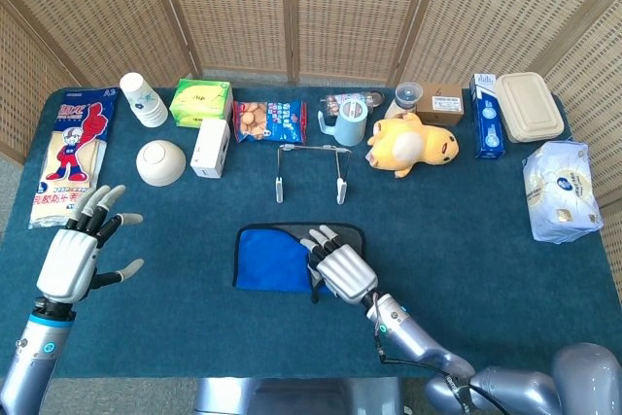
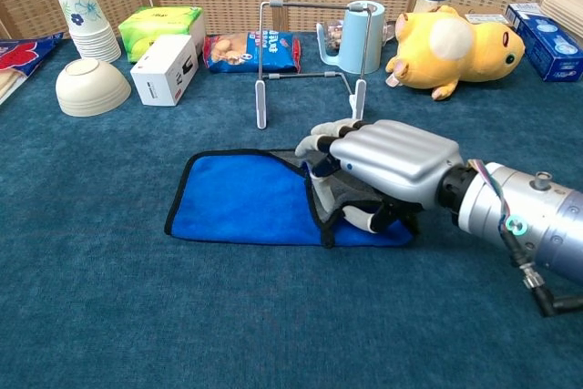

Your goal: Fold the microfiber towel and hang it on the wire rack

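Note:
The microfiber towel lies flat at the table's front centre, blue side up with a black hem. Its right part is folded over, showing the grey underside. My right hand rests on that right part and grips the grey flap, thumb beneath it and fingers curled over it. The wire rack stands upright just behind the towel, bare. My left hand hovers open over the table's front left, fingers spread, only in the head view.
Behind the rack sit a blue jug, a snack bag and a yellow plush toy. A white box, bowl, paper cups and green tissue box stand back left. Boxes and a tissue pack are at the right.

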You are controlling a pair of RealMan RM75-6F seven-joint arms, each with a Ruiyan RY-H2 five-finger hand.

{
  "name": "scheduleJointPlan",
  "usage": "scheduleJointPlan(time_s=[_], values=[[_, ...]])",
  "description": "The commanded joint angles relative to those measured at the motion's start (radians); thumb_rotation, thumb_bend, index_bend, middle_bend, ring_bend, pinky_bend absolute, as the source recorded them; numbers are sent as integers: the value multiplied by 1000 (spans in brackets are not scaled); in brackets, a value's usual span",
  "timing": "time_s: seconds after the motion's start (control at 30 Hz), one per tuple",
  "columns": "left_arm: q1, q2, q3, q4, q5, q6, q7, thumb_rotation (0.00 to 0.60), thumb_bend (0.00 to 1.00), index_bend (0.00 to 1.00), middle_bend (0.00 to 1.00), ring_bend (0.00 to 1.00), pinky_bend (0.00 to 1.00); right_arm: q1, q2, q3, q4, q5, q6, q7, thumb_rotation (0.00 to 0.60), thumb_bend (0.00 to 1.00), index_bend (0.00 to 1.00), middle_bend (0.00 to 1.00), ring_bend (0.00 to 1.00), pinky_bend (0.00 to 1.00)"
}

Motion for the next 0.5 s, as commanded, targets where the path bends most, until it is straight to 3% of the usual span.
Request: scheduleJointPlan(time_s=[0.03, 0.5], values=[[0, -1, -1, 0, 1, 1, 1, 600, 243, 331, 85, 0, 0, -5, 4, 5, -3, 8, 7, 5, 600, 416, 554, 151, 0, 0], [4, -1, -2, -8, 4, 2, 13, 600, 243, 327, 77, 0, 0, -17, 18, 62, -9, 77, 40, 35, 600, 409, 569, 155, 0, 0]])
